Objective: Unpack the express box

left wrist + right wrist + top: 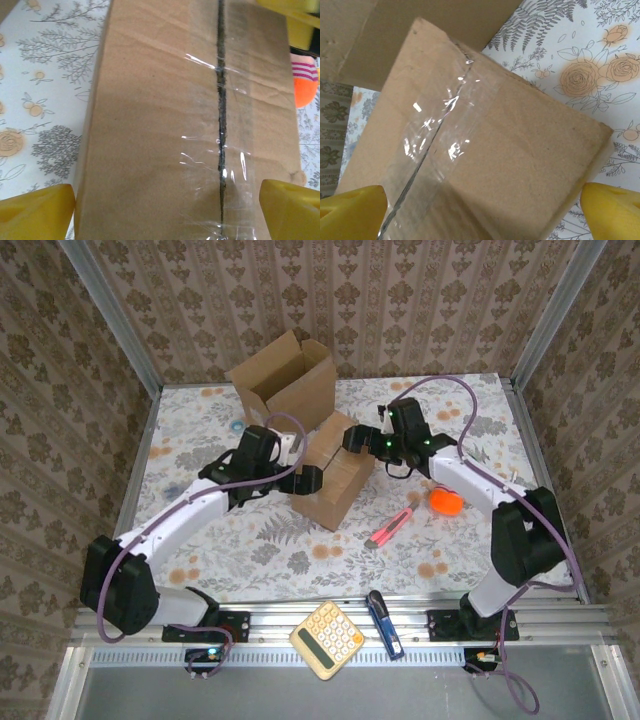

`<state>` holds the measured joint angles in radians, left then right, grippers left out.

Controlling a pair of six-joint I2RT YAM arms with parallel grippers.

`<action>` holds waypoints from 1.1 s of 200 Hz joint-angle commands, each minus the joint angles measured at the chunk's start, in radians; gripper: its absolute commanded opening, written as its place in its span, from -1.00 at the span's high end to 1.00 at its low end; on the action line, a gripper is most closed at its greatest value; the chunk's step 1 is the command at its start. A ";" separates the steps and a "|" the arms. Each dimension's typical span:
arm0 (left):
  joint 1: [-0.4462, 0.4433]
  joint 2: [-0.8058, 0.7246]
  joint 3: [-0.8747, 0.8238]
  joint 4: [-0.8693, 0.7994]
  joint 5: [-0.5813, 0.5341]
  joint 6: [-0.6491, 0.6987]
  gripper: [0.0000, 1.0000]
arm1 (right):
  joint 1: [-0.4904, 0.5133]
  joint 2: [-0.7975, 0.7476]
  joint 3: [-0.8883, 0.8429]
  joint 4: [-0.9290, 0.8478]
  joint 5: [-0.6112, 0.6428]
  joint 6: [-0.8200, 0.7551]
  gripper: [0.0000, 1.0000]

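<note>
The express box (335, 475) is a closed brown carton in the middle of the table, lying on the flowered cloth with clear tape along its top seam. In the left wrist view the box (165, 125) has a dark slit running down the taped seam (221, 125). My left gripper (305, 480) is at the box's near-left end, open, its yellow fingers (37, 210) spread to either side of the carton's top. My right gripper (360, 435) is at the far-right end, also open, with its fingers (612, 202) wide over the box (495, 150). Neither gripper holds anything.
An open, empty-looking carton (285, 380) stands behind the box. A pink-handled cutter (390, 528) and an orange toy (446, 502) lie to the right. On the front rail are a calculator (327, 640) and a blue tool (384, 623).
</note>
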<state>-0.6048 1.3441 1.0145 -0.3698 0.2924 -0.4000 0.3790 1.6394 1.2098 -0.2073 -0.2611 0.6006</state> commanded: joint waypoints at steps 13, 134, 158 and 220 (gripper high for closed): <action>-0.055 -0.043 -0.028 0.027 0.039 -0.024 -0.88 | 0.006 0.073 0.110 -0.026 -0.040 -0.068 -1.00; -0.287 -0.078 -0.102 0.064 -0.014 -0.145 -0.87 | 0.059 0.218 0.259 -0.108 -0.398 -0.271 -1.00; -0.305 -0.073 -0.091 0.037 -0.048 -0.140 -0.87 | 0.085 0.219 0.260 -0.109 -0.405 -0.277 -1.00; -0.300 -0.127 -0.041 -0.152 -0.205 -0.090 -0.98 | 0.117 0.156 0.206 -0.117 -0.278 -0.223 -1.00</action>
<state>-0.9115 1.2579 0.9276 -0.4252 0.1997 -0.5213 0.4736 1.8431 1.4441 -0.2558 -0.5755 0.3435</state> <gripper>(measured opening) 0.979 0.999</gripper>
